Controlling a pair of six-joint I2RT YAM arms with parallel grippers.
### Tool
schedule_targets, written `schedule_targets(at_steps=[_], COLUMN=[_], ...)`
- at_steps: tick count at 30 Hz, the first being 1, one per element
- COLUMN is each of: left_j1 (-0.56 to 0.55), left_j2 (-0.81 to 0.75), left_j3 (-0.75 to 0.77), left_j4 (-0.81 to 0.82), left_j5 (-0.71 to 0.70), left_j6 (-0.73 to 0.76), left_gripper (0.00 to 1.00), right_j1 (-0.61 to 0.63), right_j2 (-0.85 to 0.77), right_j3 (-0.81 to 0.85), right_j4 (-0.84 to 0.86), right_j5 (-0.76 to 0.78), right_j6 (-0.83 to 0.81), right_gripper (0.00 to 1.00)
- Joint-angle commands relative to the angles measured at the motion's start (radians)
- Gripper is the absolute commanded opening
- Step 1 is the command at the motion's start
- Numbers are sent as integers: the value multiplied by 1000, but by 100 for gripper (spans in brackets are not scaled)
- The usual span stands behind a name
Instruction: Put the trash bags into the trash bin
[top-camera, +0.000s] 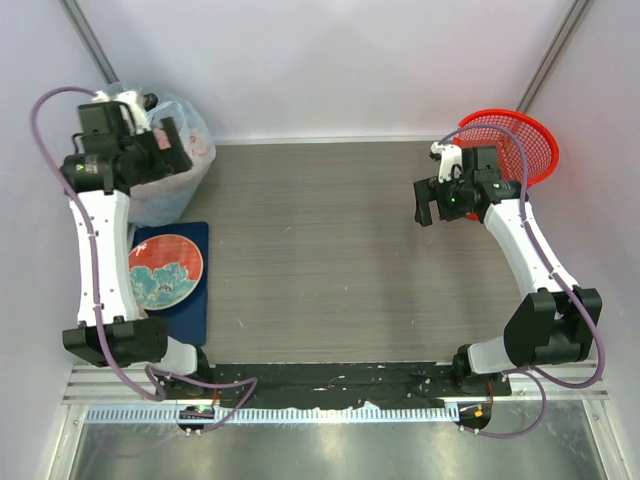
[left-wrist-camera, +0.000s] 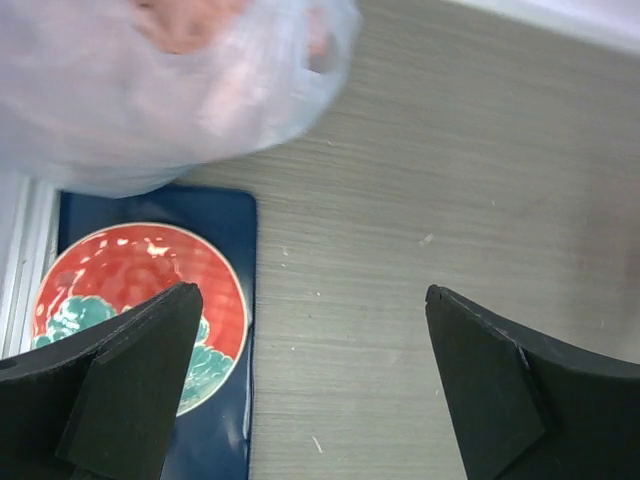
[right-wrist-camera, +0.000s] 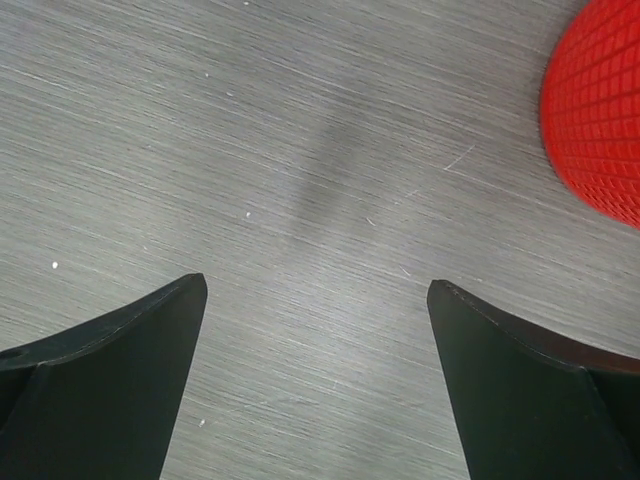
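The red mesh basket (top-camera: 505, 140) sits tilted at the far right corner, and its latticed wall shows at the right edge of the right wrist view (right-wrist-camera: 600, 110). No loose pale-pink bag shows in any view. My right gripper (top-camera: 432, 210) is open and empty over bare table, just left of the basket; in its wrist view (right-wrist-camera: 316, 284) the jaws stand wide apart. My left gripper (top-camera: 175, 150) is open and empty at the far left, against the bluish-clear bag; its wrist view (left-wrist-camera: 311, 291) shows table and the edges of the blue mat and plate between the jaws.
The big bluish-clear plastic bag (top-camera: 175, 190) with pink lumps stands in the far left corner (left-wrist-camera: 150, 90). A round red and teal patterned plate (top-camera: 165, 270) lies on a dark blue mat (top-camera: 190, 310) at the left (left-wrist-camera: 120, 300). Walls close in on three sides.
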Motion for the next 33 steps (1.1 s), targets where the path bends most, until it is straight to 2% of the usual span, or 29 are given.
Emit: schedule_targets(at_steps=[1,3,5,9,14,16,17,20,22,24,27,33], left_j1=[197,267,286,333,346,346,346,346,346,344,346,338], left_j2=[-18,6,43,94,161,198,248,324,388,451,505,595], left_j3=[72,144,193,193,125,140,176,251,281,325,381,442], left_j4=[25,85,171,341,599,631,631,631,641,633,618,631], left_j5=[122,186,183,202,202,203,205,206,211,219,188,111], left_j6=[-119,-158,-214,-253,-245,-227,-215,-192,-185,-188,-196,-179], left_gripper=[100,100,99,95,76,72,65,57,54,46,42,42], right_j1=[8,10,13,11,11,13,11,11,11,13,11,11], right_j2=[6,8,11,9,3,6,8,23,35,41,58,83], right_j3=[50,47,45,38,15,8,7,11,15,21,30,41], right_j4=[24,24,24,19,18,15,13,7,2,-1,-1,-2], right_j5=[-50,-67,-75,-78,-73,-72,-72,-66,-61,-57,-47,-38], right_j6=[25,31,34,36,31,31,30,27,25,22,20,19], right_gripper=[100,100,100,100,100,100,100,100,100,100,100,100])
